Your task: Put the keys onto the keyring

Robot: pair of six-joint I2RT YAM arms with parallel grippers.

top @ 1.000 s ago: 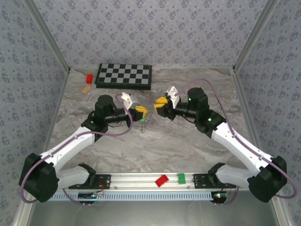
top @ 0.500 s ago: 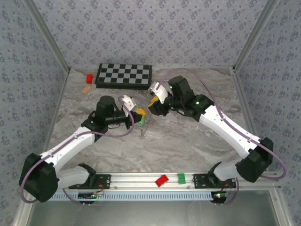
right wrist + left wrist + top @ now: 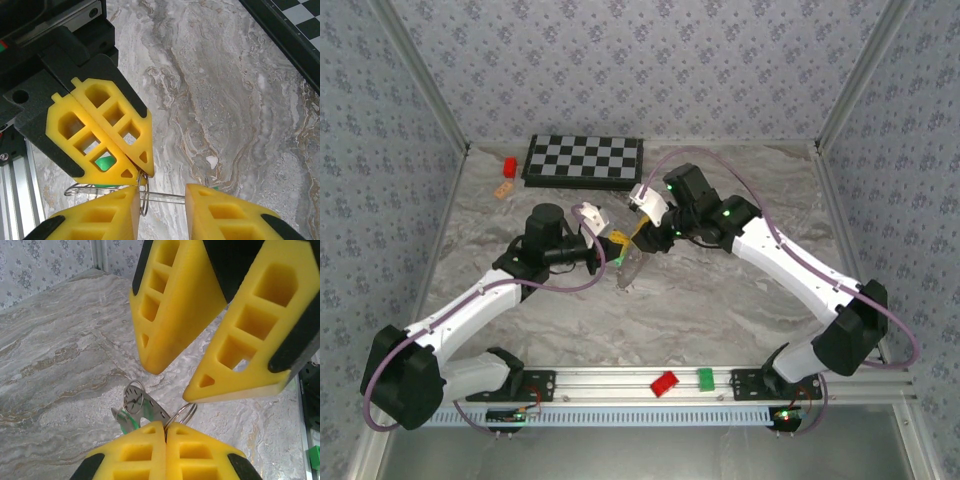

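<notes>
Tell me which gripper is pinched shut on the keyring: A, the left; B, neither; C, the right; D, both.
A: the left gripper has its fingers pressed together on the keyring, while the right gripper has its fingers apart.

1. Walls (image 3: 650,60): enclose three sides; pale grey-blue wallpaper with small repeating floral sprigs.
2. Corner posts (image 3: 856,85): bare silvery metal, slanting up from the two far corners.
3. Tabletop (image 3: 720,310): grey-beige marble pattern, heavily veined, faint sheen.
4. Chessboard (image 3: 584,160): black-and-white, lying flat by the far wall, left of centre.
5. Rail (image 3: 620,384): slotted aluminium running along the near edge.
6. Light: even and diffuse; shadows soft.
</notes>
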